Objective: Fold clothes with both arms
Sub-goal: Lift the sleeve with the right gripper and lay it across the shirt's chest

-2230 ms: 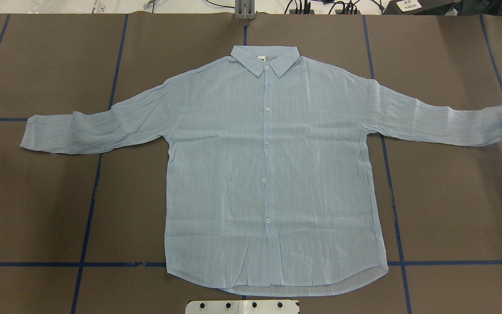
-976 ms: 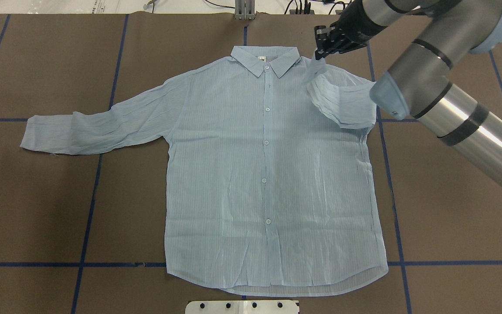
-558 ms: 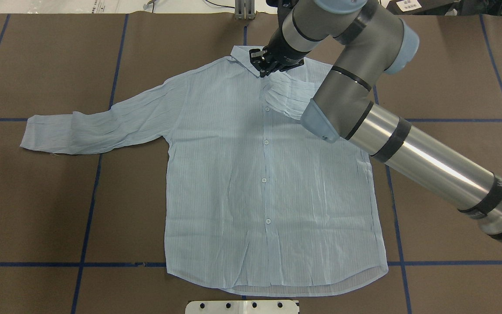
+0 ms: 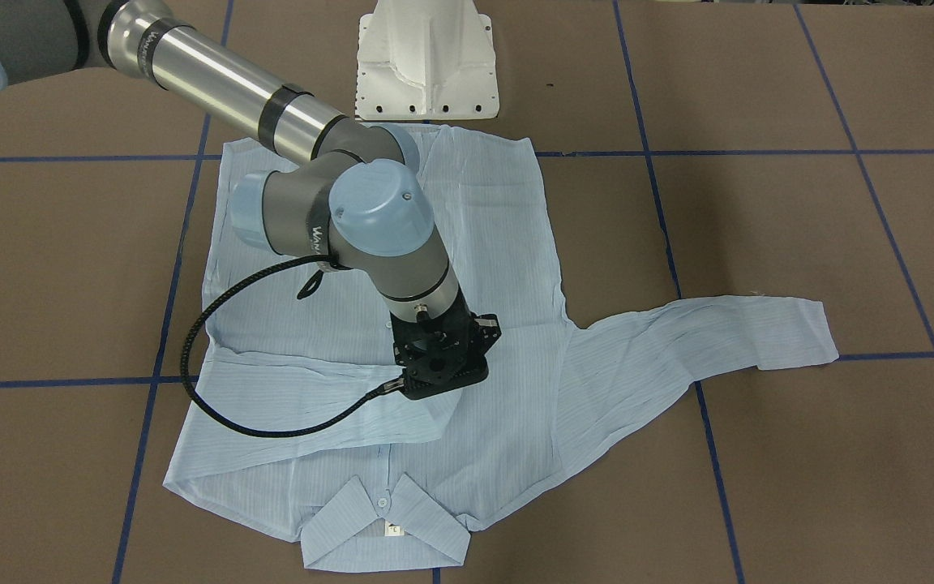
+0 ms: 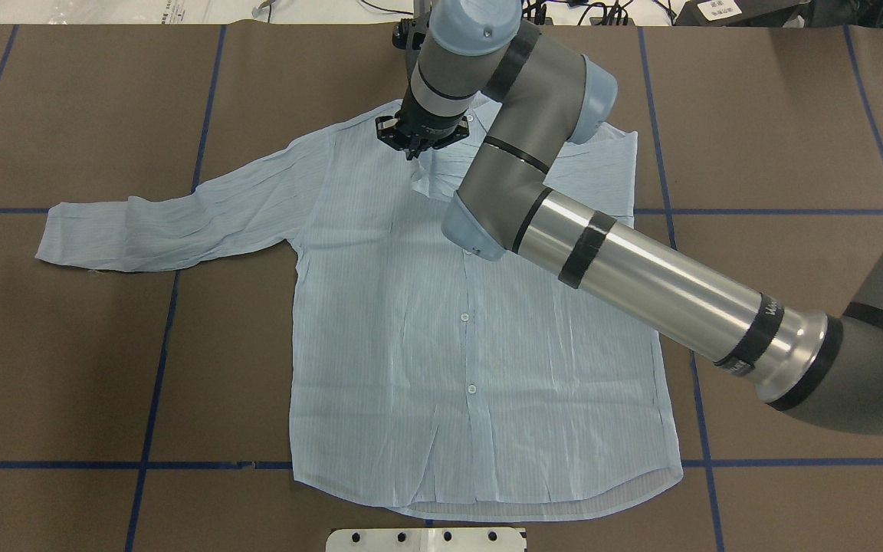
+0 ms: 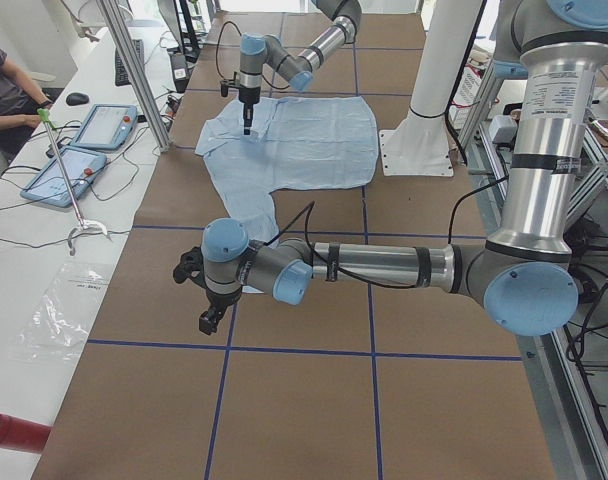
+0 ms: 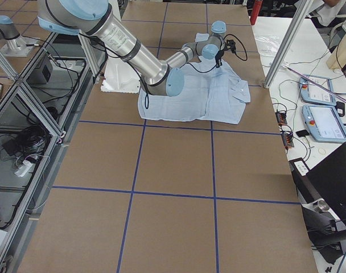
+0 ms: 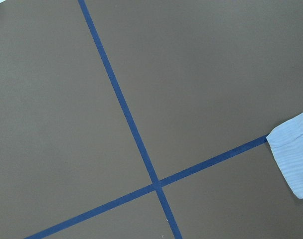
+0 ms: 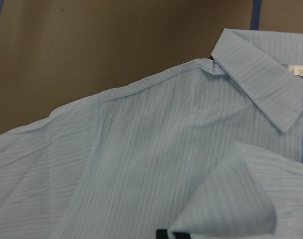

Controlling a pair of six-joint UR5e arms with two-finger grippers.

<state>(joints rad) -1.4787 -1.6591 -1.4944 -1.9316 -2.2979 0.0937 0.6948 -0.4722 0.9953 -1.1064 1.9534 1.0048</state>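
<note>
Placement is what I am minding now. The right gripper (image 5: pixel 417 144) is holding the right sleeve (image 4: pixel 313 389) folded across the chest of the striped shirt (image 5: pixel 472 330). I am judging that the cuff (image 9: pixel 226 199) wants laying low, flat and slack just left of the button line before any release. That way the thin cloth is not dragging the front panel into wrinkles or springing back. I am also wanting the fold to run along the shoulder seam, not slanting over the collar (image 4: pixel 386 527).

The shirt is lying face up and buttoned in the middle of the table (image 5: pixel 66 368), collar on the far side, hem on the near side. The left sleeve (image 5: pixel 173 222) is lying flat, out to the left.

The right arm (image 5: pixel 641 284) is spanning the table from the near right, elbow bending over the chest, wrist pointing straight down beside the collar. In the wrist view a dark fingertip (image 9: pixel 164 234) is sitting at the cuff's raised corner, so the fingers are looking clamped on the cuff. The left arm (image 6: pixel 384 265) is held well above the table and extended past the left sleeve's end, with the left gripper (image 6: pixel 209 322) hanging over bare table. Whether those fingers are apart or together I cannot tell.
</note>
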